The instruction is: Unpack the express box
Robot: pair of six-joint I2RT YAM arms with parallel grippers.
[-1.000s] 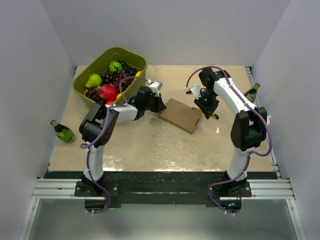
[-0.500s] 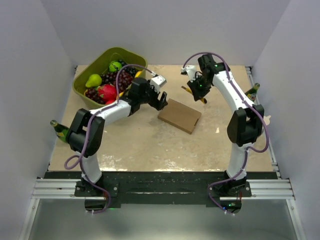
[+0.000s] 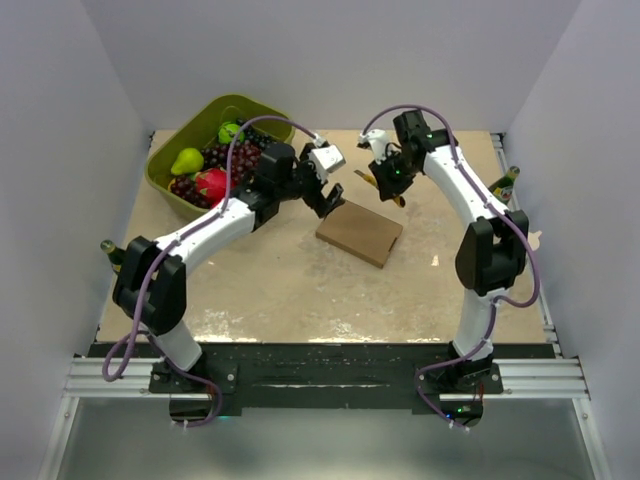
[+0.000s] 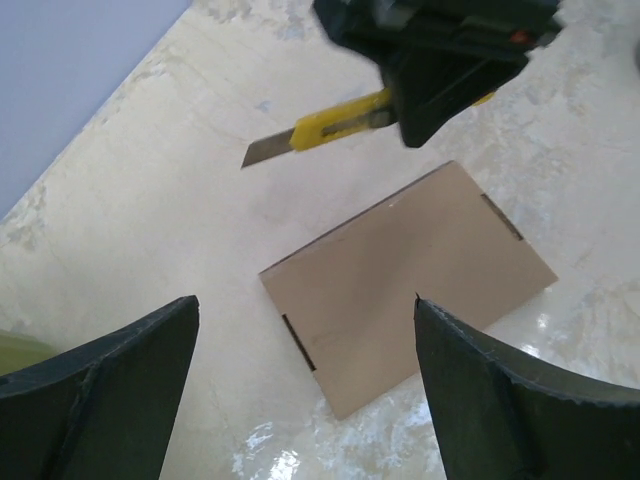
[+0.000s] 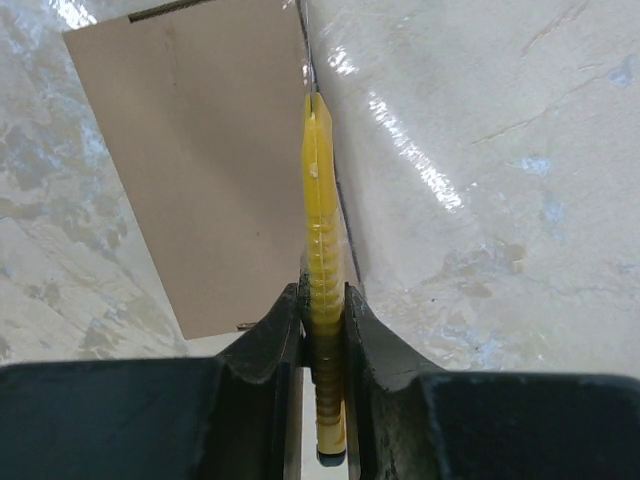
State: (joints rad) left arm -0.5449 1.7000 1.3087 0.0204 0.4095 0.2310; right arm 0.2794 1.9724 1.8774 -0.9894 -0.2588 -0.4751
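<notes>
1. The express box (image 3: 360,233) lies flat and closed on the table (image 3: 280,280), at an angle, in much the same place as a second ago.
2. The left gripper (image 3: 328,195) was shut at the box's left edge a second ago. It now hangs over the box's far-left corner, and in the left wrist view its jaws are spread wide and hold nothing, with the box (image 4: 410,285) seen between them.
3. The right gripper (image 3: 392,180) stood over the box's right end. It has since pulled back past the box's far edge.
4. It remains clamped on a yellow utility knife (image 3: 385,190). In the right wrist view the fingers (image 5: 285,320) pinch the handle, and the knife (image 5: 322,200) runs along the box's (image 5: 200,170) edge.
5. The knife's blade is out and points away from the box in the left wrist view (image 4: 330,125).
</notes>
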